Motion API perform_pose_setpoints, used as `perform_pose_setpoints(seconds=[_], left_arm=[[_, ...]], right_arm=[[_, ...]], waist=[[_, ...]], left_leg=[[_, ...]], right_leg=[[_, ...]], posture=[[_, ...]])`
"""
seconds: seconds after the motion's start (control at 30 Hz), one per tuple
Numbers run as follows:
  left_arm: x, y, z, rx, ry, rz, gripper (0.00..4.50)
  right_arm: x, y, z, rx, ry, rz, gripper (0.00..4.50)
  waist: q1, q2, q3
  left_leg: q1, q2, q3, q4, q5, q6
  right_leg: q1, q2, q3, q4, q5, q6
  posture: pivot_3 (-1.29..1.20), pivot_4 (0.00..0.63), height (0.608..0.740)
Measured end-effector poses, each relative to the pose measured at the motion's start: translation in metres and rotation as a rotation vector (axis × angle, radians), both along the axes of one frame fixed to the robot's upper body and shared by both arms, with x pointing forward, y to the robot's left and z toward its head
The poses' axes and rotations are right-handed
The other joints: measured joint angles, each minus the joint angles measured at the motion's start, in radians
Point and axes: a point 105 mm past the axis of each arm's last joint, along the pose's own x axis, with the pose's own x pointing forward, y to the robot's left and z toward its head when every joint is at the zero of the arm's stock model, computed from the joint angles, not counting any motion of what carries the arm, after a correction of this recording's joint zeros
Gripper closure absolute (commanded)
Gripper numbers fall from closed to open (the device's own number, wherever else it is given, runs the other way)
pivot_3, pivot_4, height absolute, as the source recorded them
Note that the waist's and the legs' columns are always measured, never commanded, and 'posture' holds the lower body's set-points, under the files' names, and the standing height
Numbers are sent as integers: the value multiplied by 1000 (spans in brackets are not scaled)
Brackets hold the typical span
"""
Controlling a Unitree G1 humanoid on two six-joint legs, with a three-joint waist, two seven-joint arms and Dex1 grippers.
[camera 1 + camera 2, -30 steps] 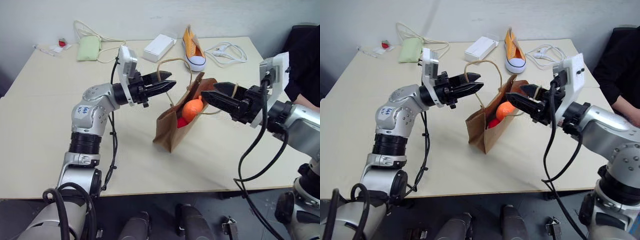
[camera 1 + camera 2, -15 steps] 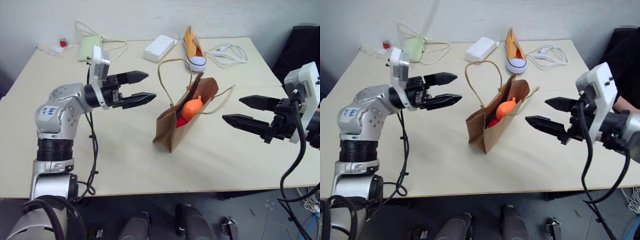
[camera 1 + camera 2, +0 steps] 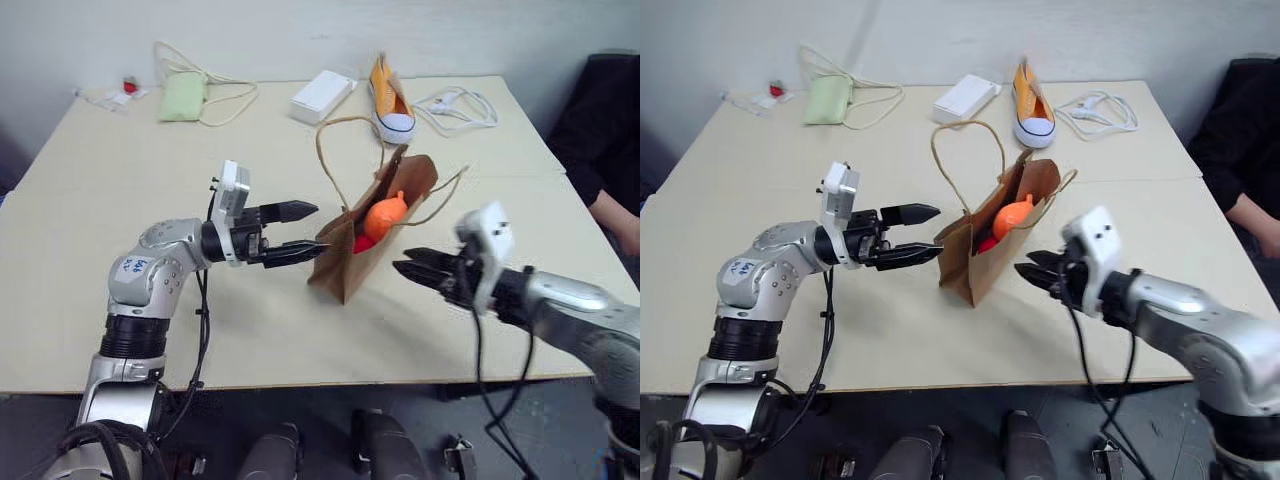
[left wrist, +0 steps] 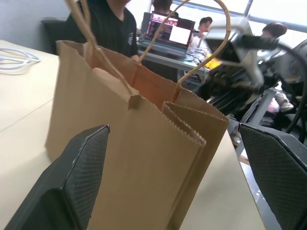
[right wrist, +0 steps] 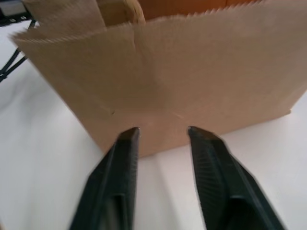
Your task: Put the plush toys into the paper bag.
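Beige surface runs wide and mostly bare around the paper bag, which stands upright near the middle with its mouth open. Orange plush toy sits inside, poking above the rim; red plush toy is tucked lower beside it, partly hidden. Both cord handles stick up, one loop tall, the other leaning toward the right side.

Left pincer: fingers spread wide, holding nothing, tips level and just beside the bag's left edge; in the wrist view the bag's corner sits between the two pads, contact not clear.

Right pincer: fingers only narrowly apart, empty, tips near the bag's lower right face; touching or not, cannot tell.

Open room: broad clear strip at the near edge and all of the left half. Far edge carries an orange sneaker, white box, white cable, green pouch. Person's arm at the right edge.
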Motion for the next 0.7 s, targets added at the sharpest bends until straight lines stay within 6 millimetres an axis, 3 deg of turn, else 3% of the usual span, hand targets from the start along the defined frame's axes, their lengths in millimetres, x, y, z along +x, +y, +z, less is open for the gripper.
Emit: perform_pose_setpoints(seconds=[0.03,0.07,0.33,0.63,0.7], left_arm=[[-1,0,-2,4,2,-5,0],[-2,0,-4,15,4,-13,0],[-6,-5,-17,53,-8,-14,0],[20,-30,-31,90,-64,136,0],[31,-34,-34,104,-79,198,398]], right_arm=[[3,3,-1,-9,-11,1,4426],[8,7,-1,-14,-26,2,4471],[22,31,-9,8,-47,15,4471],[26,38,-12,3,-61,16,4471],[25,40,-12,9,-61,24,4500]], waist=[[0,0,0],[-1,0,0],[5,0,0],[4,0,0],[4,0,0]], left_leg=[[0,0,0,0,0,0],[0,0,0,0,0,0],[0,-1,-1,0,0,0],[0,-1,-1,0,0,0],[0,-1,-1,0,0,0]], right_leg=[[0,0,0,0,0,0],[0,0,0,-1,0,0],[1,0,0,-1,0,0],[1,0,-1,-1,0,0],[1,0,0,0,0,0]], posture=[[0,150,740],[0,150,740],[0,150,740],[0,150,740],[0,150,740]])
